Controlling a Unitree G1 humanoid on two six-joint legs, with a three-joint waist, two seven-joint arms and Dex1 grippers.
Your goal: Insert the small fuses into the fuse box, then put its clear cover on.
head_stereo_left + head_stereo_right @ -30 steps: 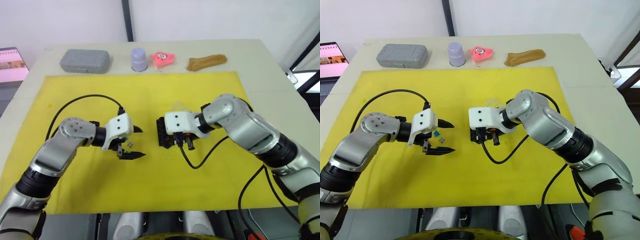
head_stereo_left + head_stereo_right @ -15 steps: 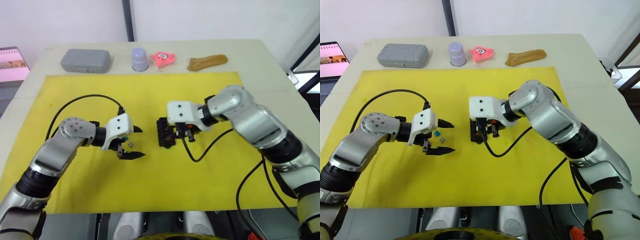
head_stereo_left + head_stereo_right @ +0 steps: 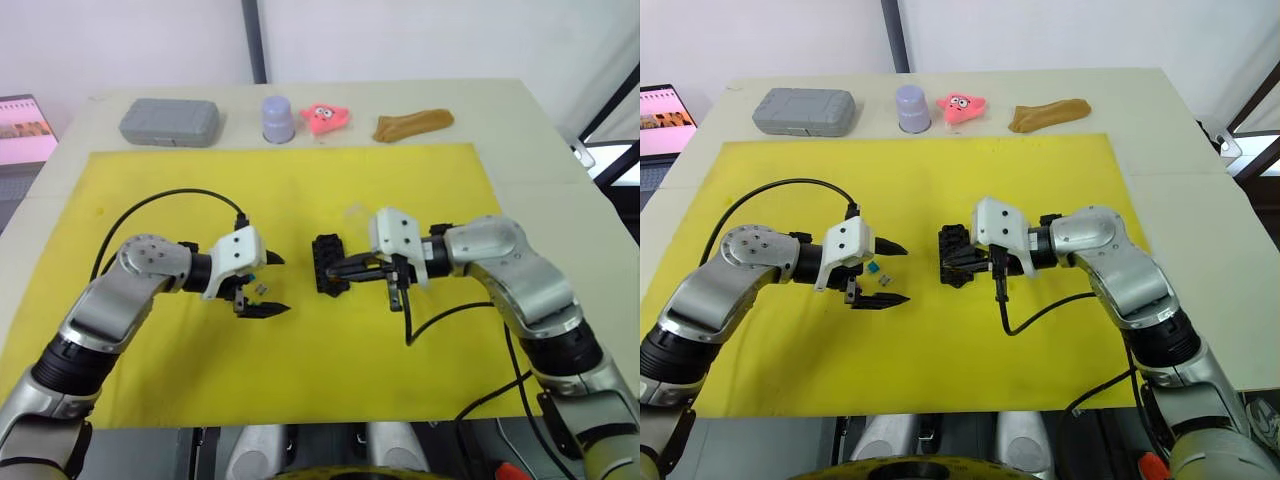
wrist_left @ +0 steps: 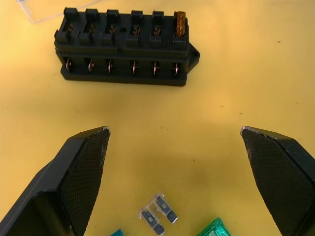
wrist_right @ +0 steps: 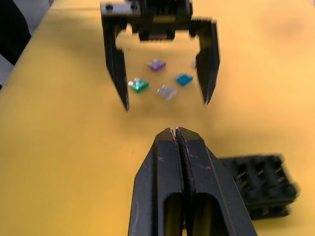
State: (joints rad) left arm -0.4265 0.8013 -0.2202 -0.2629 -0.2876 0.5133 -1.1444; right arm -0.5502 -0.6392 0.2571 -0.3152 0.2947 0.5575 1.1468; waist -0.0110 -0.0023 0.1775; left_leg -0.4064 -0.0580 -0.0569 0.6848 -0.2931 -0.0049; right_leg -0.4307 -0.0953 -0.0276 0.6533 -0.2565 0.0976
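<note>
The black fuse box (image 3: 326, 262) lies mid-mat, with one tan fuse (image 4: 180, 23) seated in an end slot. Several loose small fuses (image 5: 167, 91), among them green (image 5: 138, 85), teal (image 5: 183, 79) and purple (image 5: 156, 64), lie on the mat between the fingers of my left gripper (image 3: 279, 285), which is open just left of the box. My right gripper (image 5: 176, 132) is shut with nothing between its fingers. It points left, with its tips (image 3: 340, 270) at the box's near side. The clear cover (image 4: 44, 12) lies just behind the box.
A yellow mat (image 3: 400, 180) covers the table. Along the back edge stand a grey case (image 3: 170, 121), a lavender cup (image 3: 278, 118), a pink toy (image 3: 325, 116) and a brown object (image 3: 413, 124). Black cables loop beside both wrists. A laptop (image 3: 25, 130) sits at the far left.
My right arm has drawn back to the right from over the fuse box, and its shut fingers now point left at the box. The left gripper and the fuses have stayed put.
</note>
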